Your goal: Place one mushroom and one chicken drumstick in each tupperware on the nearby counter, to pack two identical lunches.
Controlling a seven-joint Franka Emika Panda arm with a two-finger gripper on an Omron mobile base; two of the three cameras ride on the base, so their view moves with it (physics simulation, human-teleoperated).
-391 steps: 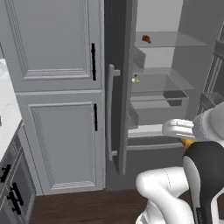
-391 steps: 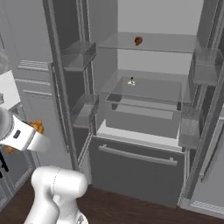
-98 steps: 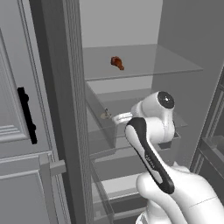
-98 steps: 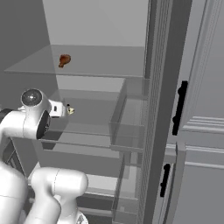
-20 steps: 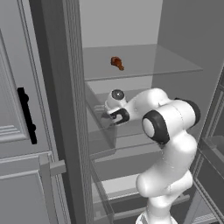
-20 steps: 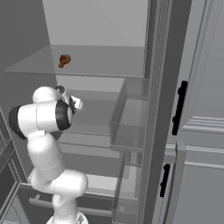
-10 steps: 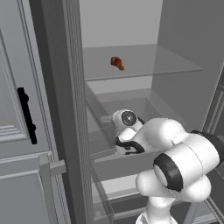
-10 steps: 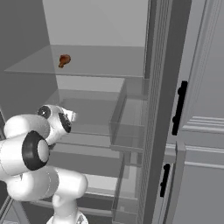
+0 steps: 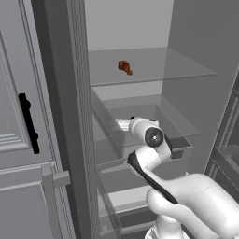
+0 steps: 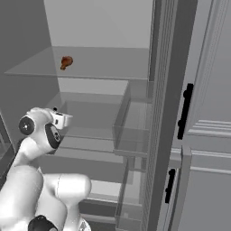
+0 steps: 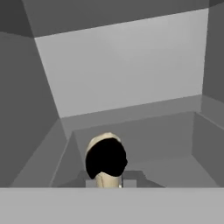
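I have the arm reaching into the open fridge, hand (image 9: 122,124) at the middle shelf level, pointing toward the fridge's left inner side in the left base view. In the right base view the hand (image 10: 64,119) sits just off the white wrist, over the clear shelf (image 10: 94,140).

Hand view: the fingers are pressed together on a mushroom (image 11: 105,159). Its pale tan cap shows above and around a black patch of its own that covers most of it, and a pale stem shows just below, at 6 o'clock of the patch. So the hand is pinching the mushroom. Whether the mushroom is touching the shelf or lifted off it, I cannot tell.

Behind the mushroom, at 12 o'clock, the grey back wall of the fridge (image 11: 122,70), with a raised ledge running across below it.

Chicken drumstick (image 9: 124,67): brown, lying on the upper glass shelf (image 9: 154,70), well apart from the hand, roughly at 12 o'clock above it in the left base view. In the right base view the drumstick (image 10: 66,62) lies at about 12 o'clock from the wrist, one shelf up.

Grey cabinet (image 9: 28,116) with its dark handle stands at 9 o'clock in the left base view.
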